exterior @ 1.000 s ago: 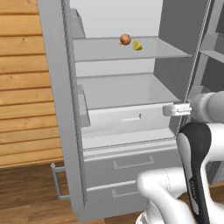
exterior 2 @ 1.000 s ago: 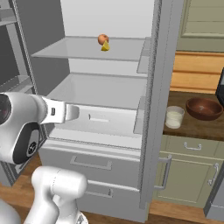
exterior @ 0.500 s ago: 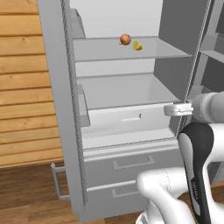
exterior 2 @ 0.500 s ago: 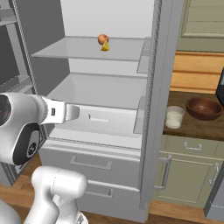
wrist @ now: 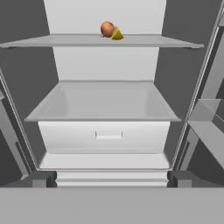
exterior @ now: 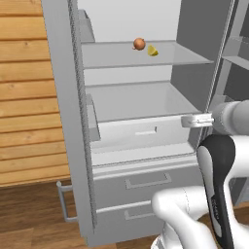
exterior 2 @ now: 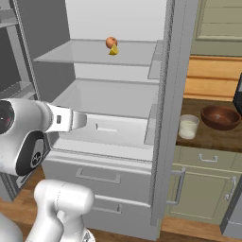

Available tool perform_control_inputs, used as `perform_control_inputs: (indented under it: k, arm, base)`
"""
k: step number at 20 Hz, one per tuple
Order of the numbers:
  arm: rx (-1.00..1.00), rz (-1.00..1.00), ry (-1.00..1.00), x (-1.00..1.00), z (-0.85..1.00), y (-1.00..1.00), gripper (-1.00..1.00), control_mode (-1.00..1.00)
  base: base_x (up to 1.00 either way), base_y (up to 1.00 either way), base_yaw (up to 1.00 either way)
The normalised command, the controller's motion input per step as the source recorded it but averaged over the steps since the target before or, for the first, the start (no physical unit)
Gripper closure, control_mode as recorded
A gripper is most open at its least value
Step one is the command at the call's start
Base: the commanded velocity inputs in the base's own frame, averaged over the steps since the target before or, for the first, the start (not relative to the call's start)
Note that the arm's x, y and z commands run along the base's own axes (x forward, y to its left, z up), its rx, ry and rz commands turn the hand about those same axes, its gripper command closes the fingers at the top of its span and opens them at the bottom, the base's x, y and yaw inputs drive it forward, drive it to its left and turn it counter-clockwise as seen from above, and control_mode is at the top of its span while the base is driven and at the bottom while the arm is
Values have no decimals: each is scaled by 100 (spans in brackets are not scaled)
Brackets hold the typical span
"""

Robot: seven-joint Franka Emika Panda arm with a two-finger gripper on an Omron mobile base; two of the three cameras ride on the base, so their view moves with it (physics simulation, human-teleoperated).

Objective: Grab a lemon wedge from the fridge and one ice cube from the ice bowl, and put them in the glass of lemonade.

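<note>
The lemon wedge (exterior: 152,50) is seen on the far upper shelf of the open fridge (exterior: 68,97), beside a round onion (exterior: 139,44). Nothing is gripped by the wide-open gripper (wrist: 112,180); wedge, ice and glass (exterior 2: 188,126) are still left.

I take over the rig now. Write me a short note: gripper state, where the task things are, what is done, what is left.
Gripper: jaws open, holding nothing, in front of the open fridge.
Lemon wedge: on the upper fridge shelf, beside a small round orange-brown item.
Glass of lemonade: on the counter right of the fridge, next to the brown bowl.
Done: fridge doors are open.
Left: pick the wedge, put it in the glass, then the ice cube.
</note>
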Motion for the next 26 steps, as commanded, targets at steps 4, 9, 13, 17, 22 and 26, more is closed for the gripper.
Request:
perform_control_inputs:
  k: [4, 9, 13, 17, 22, 26]
  arm:
    - [0, 0, 0, 0, 0, 0, -100, 100]
    - [0, 0, 0, 0, 0, 0, -100, 100]
    - [0, 0, 0, 0, 0, 0, -100, 100]
    - [0, 0, 0, 0, 0, 0, -100, -100]
    - [0, 0, -4, -19, 18, 0, -100, -100]
    - [-1, 0, -2, 0, 53, 2, -100, -100]
  base:
    - [66, 3, 0]
    - [82, 8, 0]
    - [68, 10, 0]
    - [21, 3, 0]
    - [0, 0, 0]
    - [0, 0, 0]
